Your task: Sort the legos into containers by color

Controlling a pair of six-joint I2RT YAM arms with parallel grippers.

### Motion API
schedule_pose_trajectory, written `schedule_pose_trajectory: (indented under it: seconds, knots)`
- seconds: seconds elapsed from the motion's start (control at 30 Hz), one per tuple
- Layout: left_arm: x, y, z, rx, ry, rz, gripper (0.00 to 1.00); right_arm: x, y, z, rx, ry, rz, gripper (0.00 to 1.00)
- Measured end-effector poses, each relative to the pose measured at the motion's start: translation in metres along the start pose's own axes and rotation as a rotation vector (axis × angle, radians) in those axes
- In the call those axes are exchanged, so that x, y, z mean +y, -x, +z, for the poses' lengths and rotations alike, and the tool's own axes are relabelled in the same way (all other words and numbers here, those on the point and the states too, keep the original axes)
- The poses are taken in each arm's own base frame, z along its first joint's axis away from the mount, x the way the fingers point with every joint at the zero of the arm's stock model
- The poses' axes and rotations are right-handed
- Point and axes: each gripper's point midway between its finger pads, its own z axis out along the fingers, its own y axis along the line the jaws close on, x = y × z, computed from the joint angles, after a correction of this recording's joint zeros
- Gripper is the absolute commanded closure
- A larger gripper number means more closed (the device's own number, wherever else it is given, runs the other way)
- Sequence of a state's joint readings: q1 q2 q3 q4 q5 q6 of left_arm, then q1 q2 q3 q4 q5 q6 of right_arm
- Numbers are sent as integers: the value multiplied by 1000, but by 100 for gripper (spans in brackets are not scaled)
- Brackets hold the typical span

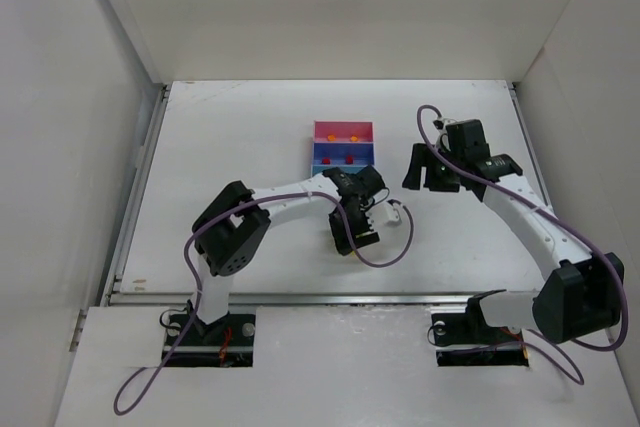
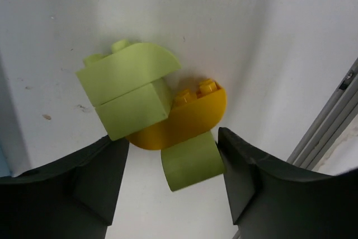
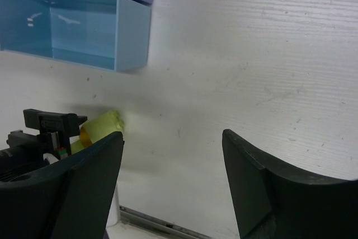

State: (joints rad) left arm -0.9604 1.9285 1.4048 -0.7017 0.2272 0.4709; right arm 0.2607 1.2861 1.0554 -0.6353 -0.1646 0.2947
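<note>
In the left wrist view a large lime-green brick [image 2: 126, 90], a yellow-orange brick [image 2: 190, 118] and a small curved lime brick [image 2: 190, 160] lie clustered on the white table. My left gripper [image 2: 173, 149] is open and straddles the small lime brick; its right finger touches that brick, with a gap on the left side. From above, the left gripper [image 1: 352, 235] hides these legos. The containers stand just beyond: the pink bin [image 1: 343, 127] holds orange bricks, the dark blue bin [image 1: 343, 151] red ones, and the light blue bin [image 3: 72, 26] shows no bricks. My right gripper [image 1: 432, 175] hovers open to the right of the tray, holding nothing.
A metal rail [image 1: 330, 297] runs along the table's near edge, close to the left gripper. White walls [image 1: 90, 147] enclose the table on the left, back and right. A purple cable [image 1: 395, 247] loops beside the left wrist.
</note>
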Motion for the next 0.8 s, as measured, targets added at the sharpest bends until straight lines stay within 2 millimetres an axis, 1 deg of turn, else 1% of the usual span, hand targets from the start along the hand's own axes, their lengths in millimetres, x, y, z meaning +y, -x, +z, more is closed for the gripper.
schedule_pose_trajectory:
  seconds: [0.07, 0.1, 0.2, 0.23, 0.33, 0.37, 0.4, 0.5, 0.7, 0.77, 0.8]
  knots:
    - [0, -1, 5, 9, -4, -8, 44, 0, -1, 0, 3, 0, -2, 23]
    - [0, -3, 7, 16, -7, -12, 50, -1, -2, 1, 4, -2, -2, 23]
    - [-1, -5, 10, 30, -12, -22, 63, -1, -2, 1, 5, -2, -3, 23]
    - [-1, -5, 10, 27, -11, -23, 71, -1, -2, 1, 5, -2, -3, 23]
    - [-1, -4, 10, 23, -12, -22, 83, -1, -2, 1, 5, -2, -3, 23]
    - [0, -4, 10, 23, -11, -22, 93, -1, -2, 1, 5, -2, -3, 23]
    - [0, -4, 10, 23, -11, -22, 97, -1, -2, 1, 5, -2, -3, 23]
    - [0, -3, 11, 21, -11, -22, 100, -1, -2, 1, 5, -2, -6, 23]
    - [5, 0, 9, 0, -1, -31, 100, -1, 1, 0, 14, -5, -17, 22]
    - [9, 2, 3, -20, 14, -39, 100, 1, 6, -3, 10, -3, -28, 19]
    - [11, 3, -2, -35, 25, -41, 100, 2, 9, -5, 5, -1, -34, 19]
